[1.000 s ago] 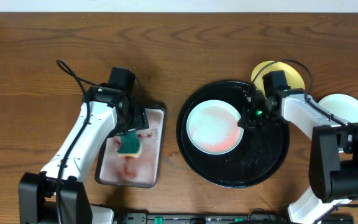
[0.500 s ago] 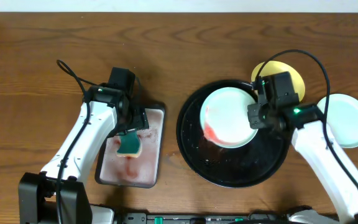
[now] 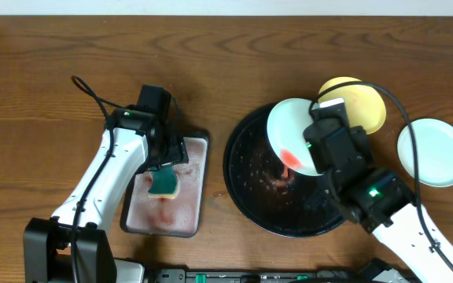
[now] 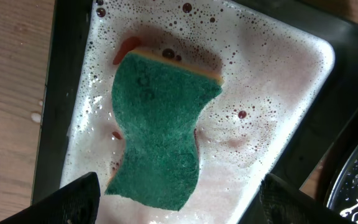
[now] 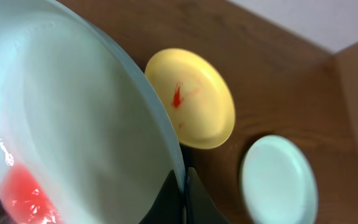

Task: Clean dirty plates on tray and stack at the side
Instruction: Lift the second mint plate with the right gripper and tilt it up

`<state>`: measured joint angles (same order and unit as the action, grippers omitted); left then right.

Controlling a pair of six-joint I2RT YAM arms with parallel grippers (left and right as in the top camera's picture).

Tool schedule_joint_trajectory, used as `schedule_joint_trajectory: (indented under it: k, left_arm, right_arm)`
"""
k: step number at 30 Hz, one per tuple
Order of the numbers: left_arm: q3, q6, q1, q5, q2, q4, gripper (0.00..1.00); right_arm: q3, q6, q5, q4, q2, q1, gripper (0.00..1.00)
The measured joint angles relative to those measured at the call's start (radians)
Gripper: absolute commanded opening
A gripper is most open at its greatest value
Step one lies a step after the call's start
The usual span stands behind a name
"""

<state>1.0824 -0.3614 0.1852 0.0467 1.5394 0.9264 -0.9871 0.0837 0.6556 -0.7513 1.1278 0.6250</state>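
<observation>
One pale plate [image 3: 288,130] — tilted above the tray [image 3: 248,182] — clamped in right end effector [image 5: 183,198].

Plate count first: three small round plates in all. Two are pale blue-green, the smeared plate [image 3: 293,135] and the clean plate [image 3: 433,152], and one is the yellow plate [image 3: 364,102]. Red smears show on two of the three. One black tray [image 3: 246,192]. One black pan [image 3: 195,177], one green sponge [image 3: 163,184] in it. Two robot arms, the left arm [image 3: 104,173] and the right arm [image 3: 399,216], and one wooden desk [image 3: 46,94].
</observation>
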Motion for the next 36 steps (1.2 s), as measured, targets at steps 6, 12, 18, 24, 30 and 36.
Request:
schedule_joint_trajectory:
  k: [6, 12, 18, 24, 30, 36]
  left_arm:
    - [0.0, 0.0, 0.0, 0.0, 0.0, 0.0, 0.83]
    - [0.0, 0.0, 0.0, 0.0, 0.0, 0.0, 0.83]
    - [0.0, 0.0, 0.0, 0.0, 0.0, 0.0, 0.83]
    - [0.0, 0.0, 0.0, 0.0, 0.0, 0.0, 0.83]
    - [0.0, 0.0, 0.0, 0.0, 0.0, 0.0, 0.83]
    - [0.0, 0.0, 0.0, 0.0, 0.0, 0.0, 0.83]
  right_arm:
    - [0.0, -0.043, 0.125, 0.0, 0.0, 0.131, 0.01]
    - [0.0, -0.084, 0.244, 0.0, 0.0, 0.239, 0.01]
    - [0.0, -0.128, 0.324, 0.0, 0.001, 0.323, 0.01]
    - [0.0, -0.224, 0.386, 0.0, 0.001, 0.378, 0.01]
    - [0.0, -0.282, 0.505, 0.0, 0.001, 0.429, 0.01]
    - [0.0, -0.302, 0.568, 0.019, 0.001, 0.465, 0.01]
